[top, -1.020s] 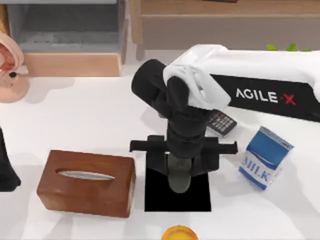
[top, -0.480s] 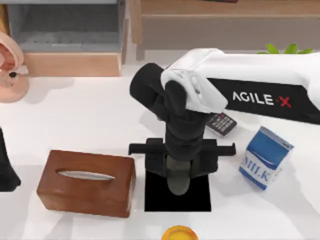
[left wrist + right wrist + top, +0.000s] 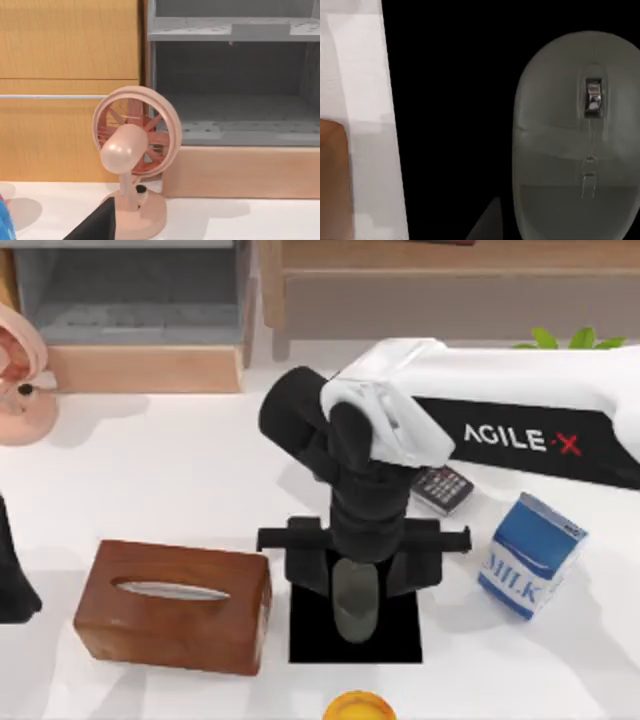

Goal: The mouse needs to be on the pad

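The dull grey-olive mouse (image 3: 355, 602) lies on the black pad (image 3: 310, 640) near the table's front middle. In the right wrist view the mouse (image 3: 575, 145) rests flat on the pad (image 3: 450, 115), scroll wheel up. My right gripper (image 3: 358, 575) hangs straight over the mouse's far end, open. Its fingers (image 3: 308, 565) stand apart on either side without touching the mouse. A dark finger tip (image 3: 487, 225) shows beside the mouse. My left arm (image 3: 12, 575) stays parked at the table's left edge.
A brown wooden tissue box (image 3: 170, 605) sits just left of the pad. A blue milk carton (image 3: 530, 555) and a black keypad device (image 3: 442, 487) stand to the right. A yellow round object (image 3: 358, 707) lies at the front edge. A pink fan (image 3: 132, 150) stands far left.
The mouse has come down onto the pad. The right gripper's fingers have parted from it, and the arm has shifted slightly left.
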Controlling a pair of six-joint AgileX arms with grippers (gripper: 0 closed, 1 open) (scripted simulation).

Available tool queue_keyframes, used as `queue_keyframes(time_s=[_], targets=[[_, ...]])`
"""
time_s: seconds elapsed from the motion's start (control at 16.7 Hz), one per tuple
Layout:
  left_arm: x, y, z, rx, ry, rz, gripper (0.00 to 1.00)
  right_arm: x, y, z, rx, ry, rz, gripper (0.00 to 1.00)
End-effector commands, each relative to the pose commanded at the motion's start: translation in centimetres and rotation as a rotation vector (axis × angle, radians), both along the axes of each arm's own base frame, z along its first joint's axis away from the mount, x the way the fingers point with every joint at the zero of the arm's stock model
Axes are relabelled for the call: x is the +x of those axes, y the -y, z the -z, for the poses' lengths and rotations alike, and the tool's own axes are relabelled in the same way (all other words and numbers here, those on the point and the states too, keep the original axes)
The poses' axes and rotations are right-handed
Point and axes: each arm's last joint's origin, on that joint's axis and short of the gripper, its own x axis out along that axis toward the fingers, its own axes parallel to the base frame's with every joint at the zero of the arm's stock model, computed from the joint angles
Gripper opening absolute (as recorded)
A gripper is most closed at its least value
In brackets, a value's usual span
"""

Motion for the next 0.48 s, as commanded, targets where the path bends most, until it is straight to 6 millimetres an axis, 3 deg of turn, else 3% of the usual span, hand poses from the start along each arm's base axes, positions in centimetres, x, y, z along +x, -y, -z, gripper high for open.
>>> queue_keyframes(time_s=[0.12,0.48], targets=[[0.00,0.00,0.00,0.000,0.000,0.000,1.00,0.00,0.00,0.00,0.000,0.000,0.000,0.98],[0.00,0.00,0.00,0.000,0.000,0.000,1.00,0.00,0.00,0.00,0.000,0.000,0.000,1.00]])
